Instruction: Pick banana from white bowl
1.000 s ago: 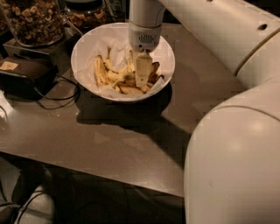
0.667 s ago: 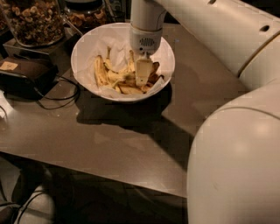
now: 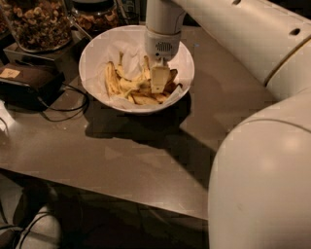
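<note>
The white bowl (image 3: 97, 48) stands at the back of the dark table and holds several yellow bananas. A long curved banana (image 3: 130, 86) lies across the middle of the pile, with shorter ones such as the left banana (image 3: 111, 79) around it. My gripper (image 3: 159, 80) comes straight down from the white wrist (image 3: 163, 46) into the right-centre of the bowl, down among the bananas and touching the pile. A brownish piece (image 3: 172, 78) lies just to its right. What lies under the gripper is hidden.
Two glass jars of nuts (image 3: 36, 22) (image 3: 95, 14) stand behind the bowl at the left. A black box (image 3: 26, 82) with cables (image 3: 63, 109) sits left of the bowl. My large white arm (image 3: 262, 185) fills the right side. The table's front edge (image 3: 121, 197) runs below.
</note>
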Tool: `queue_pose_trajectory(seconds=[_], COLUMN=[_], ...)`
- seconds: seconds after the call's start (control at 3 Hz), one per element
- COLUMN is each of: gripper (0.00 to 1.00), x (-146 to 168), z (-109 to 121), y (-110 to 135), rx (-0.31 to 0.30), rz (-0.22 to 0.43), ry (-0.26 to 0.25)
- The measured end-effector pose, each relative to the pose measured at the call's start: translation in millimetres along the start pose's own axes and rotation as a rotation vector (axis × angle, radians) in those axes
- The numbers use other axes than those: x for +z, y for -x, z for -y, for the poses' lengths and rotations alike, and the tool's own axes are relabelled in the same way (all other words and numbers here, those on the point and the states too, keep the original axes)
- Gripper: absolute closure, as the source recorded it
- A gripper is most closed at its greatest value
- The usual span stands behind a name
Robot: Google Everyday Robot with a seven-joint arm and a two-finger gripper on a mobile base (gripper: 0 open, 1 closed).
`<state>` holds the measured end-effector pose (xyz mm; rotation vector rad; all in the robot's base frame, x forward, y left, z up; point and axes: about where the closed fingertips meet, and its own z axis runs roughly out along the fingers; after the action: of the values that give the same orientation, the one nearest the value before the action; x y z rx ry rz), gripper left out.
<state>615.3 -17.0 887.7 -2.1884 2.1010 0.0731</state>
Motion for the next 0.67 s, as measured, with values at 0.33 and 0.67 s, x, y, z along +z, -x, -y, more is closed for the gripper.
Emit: queue_pose_trajectory(seconds=[0.33, 0.67], gripper=[1.0, 1.0], x=[0.0, -23.6], z=[0.0, -6.8], y=[0.0, -2.0], rx=[0.0, 0.02], rz=[0.0, 0.062], ry=[0.0, -0.063])
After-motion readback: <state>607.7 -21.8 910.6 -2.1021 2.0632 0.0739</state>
